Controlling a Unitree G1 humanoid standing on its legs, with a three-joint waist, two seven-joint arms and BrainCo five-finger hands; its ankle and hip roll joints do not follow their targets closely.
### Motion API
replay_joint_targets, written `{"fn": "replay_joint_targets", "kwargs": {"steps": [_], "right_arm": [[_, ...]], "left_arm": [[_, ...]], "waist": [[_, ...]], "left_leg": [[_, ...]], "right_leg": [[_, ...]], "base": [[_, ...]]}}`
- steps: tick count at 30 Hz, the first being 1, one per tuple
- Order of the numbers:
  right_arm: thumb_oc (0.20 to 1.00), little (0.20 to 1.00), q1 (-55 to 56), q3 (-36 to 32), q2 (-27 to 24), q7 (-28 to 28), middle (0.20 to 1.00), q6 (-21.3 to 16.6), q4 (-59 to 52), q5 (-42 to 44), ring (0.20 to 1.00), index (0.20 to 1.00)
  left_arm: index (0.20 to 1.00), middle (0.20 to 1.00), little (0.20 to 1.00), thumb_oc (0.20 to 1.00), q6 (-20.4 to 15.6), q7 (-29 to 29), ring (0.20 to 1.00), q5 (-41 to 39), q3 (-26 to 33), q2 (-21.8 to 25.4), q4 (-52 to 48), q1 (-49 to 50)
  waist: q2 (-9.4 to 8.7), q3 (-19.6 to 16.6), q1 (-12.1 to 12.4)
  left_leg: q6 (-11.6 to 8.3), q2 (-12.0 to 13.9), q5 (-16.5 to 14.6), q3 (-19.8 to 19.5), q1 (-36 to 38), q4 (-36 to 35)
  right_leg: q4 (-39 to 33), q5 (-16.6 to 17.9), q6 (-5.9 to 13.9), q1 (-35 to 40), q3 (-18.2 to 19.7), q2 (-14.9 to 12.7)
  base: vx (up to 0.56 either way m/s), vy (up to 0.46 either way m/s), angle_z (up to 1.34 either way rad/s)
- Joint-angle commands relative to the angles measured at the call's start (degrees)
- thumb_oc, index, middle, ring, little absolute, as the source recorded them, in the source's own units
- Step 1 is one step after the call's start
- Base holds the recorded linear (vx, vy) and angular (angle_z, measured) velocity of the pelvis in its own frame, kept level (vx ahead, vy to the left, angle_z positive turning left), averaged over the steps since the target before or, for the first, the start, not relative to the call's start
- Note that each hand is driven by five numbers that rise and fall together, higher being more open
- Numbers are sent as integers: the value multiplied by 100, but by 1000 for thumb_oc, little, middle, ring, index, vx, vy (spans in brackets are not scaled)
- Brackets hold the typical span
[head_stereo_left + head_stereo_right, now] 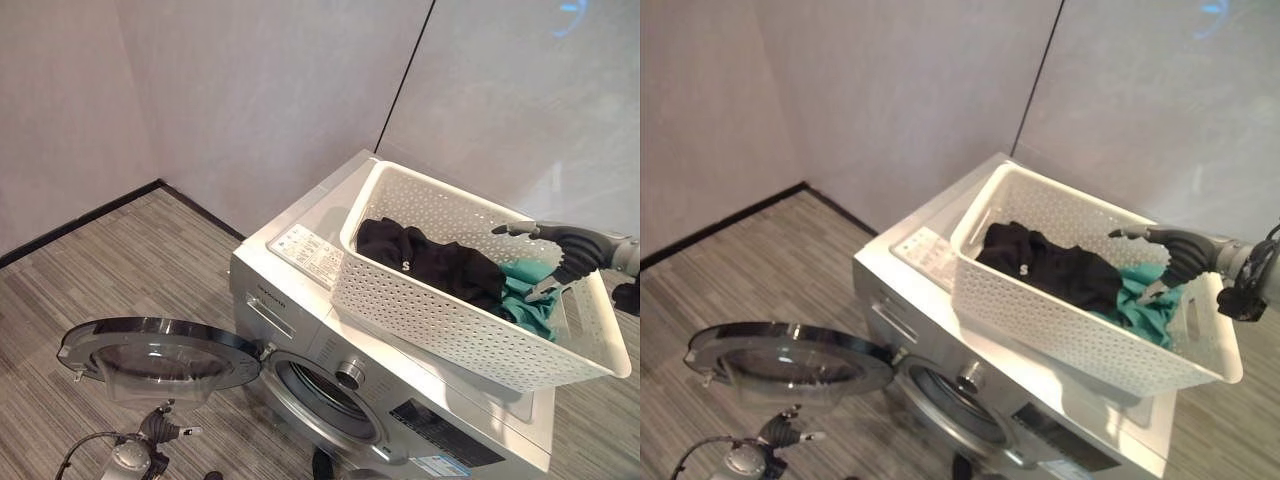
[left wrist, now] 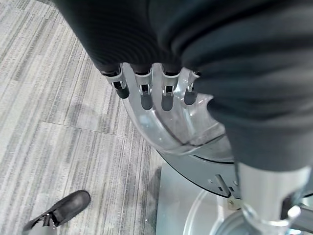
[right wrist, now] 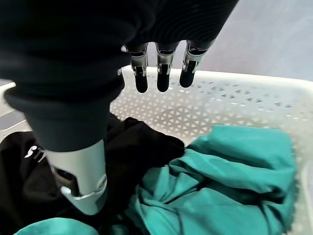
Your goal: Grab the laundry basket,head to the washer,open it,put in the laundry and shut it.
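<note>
Grey plank floor, silver washer (image 1: 400,400), round door (image 1: 160,355) open. Right hand (image 1: 560,255) spread, empty, above black and teal laundry (image 1: 450,270) in white perforated basket (image 1: 440,320); left hand (image 2: 156,93) relaxed beside door. Risk: garment snagged on basket rim, dropped.

drum mouth (image 1: 322,392): unobstructed | door (image 1: 155,355): swung wide at left | basket (image 1: 450,330): overhead

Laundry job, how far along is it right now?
Done: the white laundry basket sits on top of the washer, whose door hangs open. In hand: the right hand, fingers open, hovers over the black garment and teal garment in the basket. The left hand is low by the door. Left: load the clothes, shut the door.
</note>
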Motion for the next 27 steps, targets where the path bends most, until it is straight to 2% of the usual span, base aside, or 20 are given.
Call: {"fn": "replay_joint_targets", "kwargs": {"steps": [1,9,17,27], "right_arm": [[1000,1000,-541,-102,-39,-80,1000,19,286,49,1000,1000],[1000,1000,-678,127,201,-91,1000,38,289,58,1000,1000],[1000,1000,-486,136,170,22,1000,16,142,-21,1000,1000],[1000,1000,-936,1398,55,421,1000,69,134,-958,1000,1000]], "left_arm": [[1000,1000,1000,1000,-179,-41,1000,-256,-378,27,80,-335],[1000,1000,1000,1000,-216,-114,1000,-335,-480,-62,-14,-296],[1000,1000,1000,1000,-248,-141,1000,-317,-488,-48,-14,-242],[1000,1000,1000,1000,-285,-208,1000,-438,-571,65,-279,-296]], "waist": [[175,-85,290],[213,-50,329],[226,-21,361],[209,208,443]], "left_leg": [[223,222,-419,100,-4,123],[227,193,-409,-4,-53,108],[212,190,-390,-95,-119,106],[176,232,-307,-232,-357,94]], "right_leg": [[315,-474,348,-243,-116,-377],[289,-496,325,-197,-190,-404],[287,-518,313,-205,-236,-398],[247,-523,294,-305,-366,-398]], "base": [[0,0,0],[4,1,3],[5,-3,7],[-17,-12,7]]}}
